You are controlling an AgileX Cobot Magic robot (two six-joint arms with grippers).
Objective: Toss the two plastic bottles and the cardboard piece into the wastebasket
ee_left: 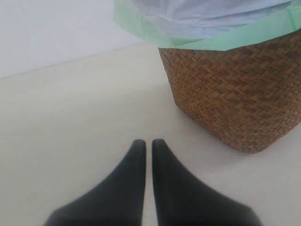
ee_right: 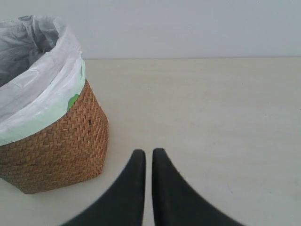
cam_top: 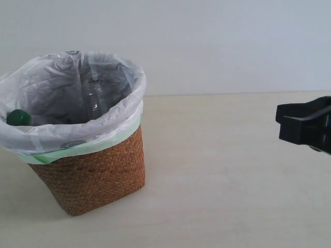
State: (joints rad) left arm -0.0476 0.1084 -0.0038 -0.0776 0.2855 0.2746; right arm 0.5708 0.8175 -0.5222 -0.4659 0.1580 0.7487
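Note:
The brown wicker wastebasket stands at the left of the exterior view, lined with a white bag with a pale green band. Inside it a green bottle cap shows at the rim, and a clear bottle leans against the far liner. The cardboard piece is hidden. My right gripper hovers over the bare table beside the wastebasket, shut and holding nothing; its black body shows at the right edge. My left gripper is shut and holds nothing, well above the table near the wastebasket.
The pale wooden table stretches from the wastebasket to the right gripper. A plain white wall closes the back.

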